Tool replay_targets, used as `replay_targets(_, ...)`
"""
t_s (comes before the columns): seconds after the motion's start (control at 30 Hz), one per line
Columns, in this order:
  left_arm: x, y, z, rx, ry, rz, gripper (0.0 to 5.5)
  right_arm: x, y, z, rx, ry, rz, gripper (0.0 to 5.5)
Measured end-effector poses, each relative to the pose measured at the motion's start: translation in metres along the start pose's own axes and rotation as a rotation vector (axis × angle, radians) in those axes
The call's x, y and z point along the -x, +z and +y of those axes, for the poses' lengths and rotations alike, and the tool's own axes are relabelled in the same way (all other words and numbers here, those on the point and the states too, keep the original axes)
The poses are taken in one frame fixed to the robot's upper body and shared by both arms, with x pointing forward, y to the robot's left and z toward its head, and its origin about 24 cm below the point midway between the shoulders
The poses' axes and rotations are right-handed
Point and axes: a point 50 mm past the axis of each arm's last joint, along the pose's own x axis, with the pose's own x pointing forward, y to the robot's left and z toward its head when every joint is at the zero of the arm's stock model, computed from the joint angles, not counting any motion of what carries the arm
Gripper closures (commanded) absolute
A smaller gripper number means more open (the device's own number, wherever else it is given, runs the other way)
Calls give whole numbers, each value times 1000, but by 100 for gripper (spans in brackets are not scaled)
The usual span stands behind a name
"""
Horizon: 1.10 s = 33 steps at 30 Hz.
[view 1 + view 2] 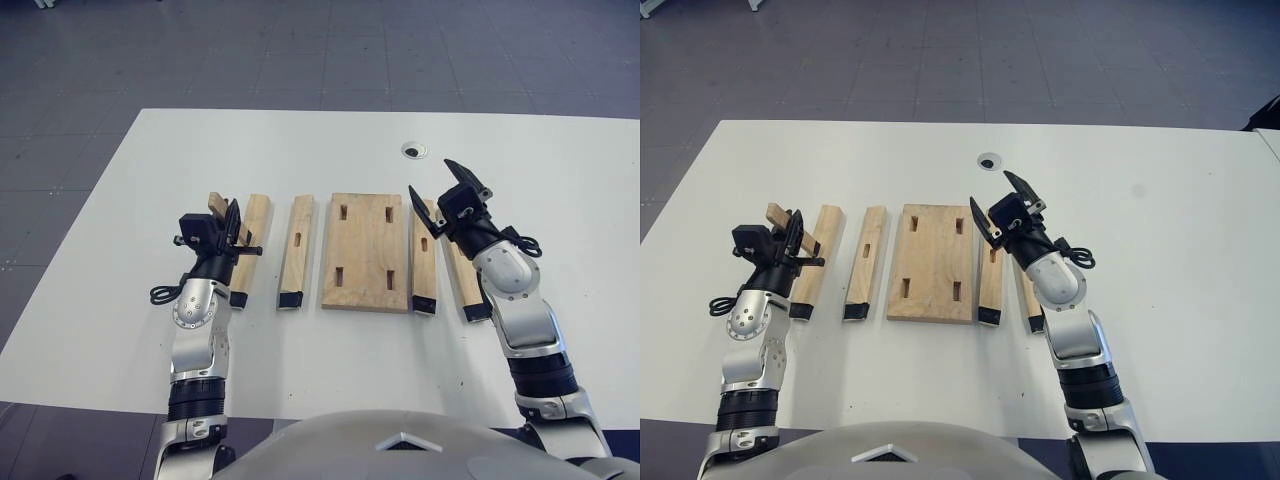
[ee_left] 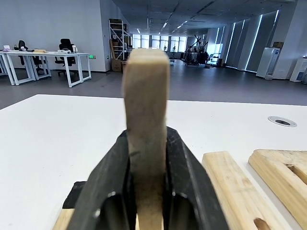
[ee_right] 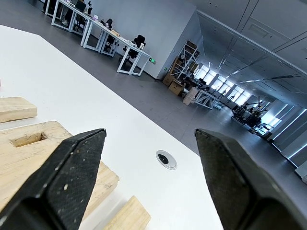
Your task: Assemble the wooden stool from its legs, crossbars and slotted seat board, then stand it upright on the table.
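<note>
The slotted seat board (image 1: 365, 250) lies flat mid-table. Two legs (image 1: 255, 245) (image 1: 298, 250) lie to its left, each with a black-capped near end. To its right lie another leg (image 1: 424, 258) and a fourth piece (image 1: 466, 285), partly under my right arm. My left gripper (image 1: 232, 224) hovers by the leftmost leg, shut on a short wooden crossbar (image 2: 146, 110) that sticks out beyond the fingers (image 2: 108, 184). My right gripper (image 1: 448, 195) is open and holds nothing, raised over the far ends of the right-hand legs; its fingertips (image 3: 72, 177) frame the cable grommet.
A round cable grommet (image 1: 414, 150) sits in the white table (image 1: 540, 180) behind the board. Bare tabletop stretches to the far side, the right and the near edge. Beyond the table is open office floor.
</note>
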Motion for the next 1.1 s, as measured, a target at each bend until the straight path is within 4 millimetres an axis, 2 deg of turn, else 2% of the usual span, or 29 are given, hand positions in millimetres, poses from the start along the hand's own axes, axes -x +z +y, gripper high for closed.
replay_targets(0.07,-1,1,0,1,4,-7,508,0,0,0,0,0,0,209)
replay_targets(0.1,-2,3,0,3,7,-15,471,0,0,0,0,0,0,209)
replay_targets(0.2,3,-6,2,17,29,37,425,0,0,0,0,-1,1,209)
replay_targets(0.33,1,6,-1,6,17,-12,374,0,-1,0,-2,-1,7,209)
replay_targets(0.47,1,9,-1,-6,15,-23,305,0,-1,0,-3,0,8,209)
replay_targets(0.63,2,20,1,-28,10,-36,288,0,0,0,-4,-1,8,209)
replay_targets(0.77,6,43,5,-75,5,-82,288,0,0,0,-4,0,7,209)
replay_targets(0.87,17,86,3,-96,-35,-156,288,4,-2,2,-8,0,15,209)
replay_targets(0.97,24,113,-2,-94,-77,-174,288,5,-1,2,-10,-7,14,209)
replay_targets(1.1,3,155,2,-49,-63,-234,288,6,-3,3,-11,-17,29,209)
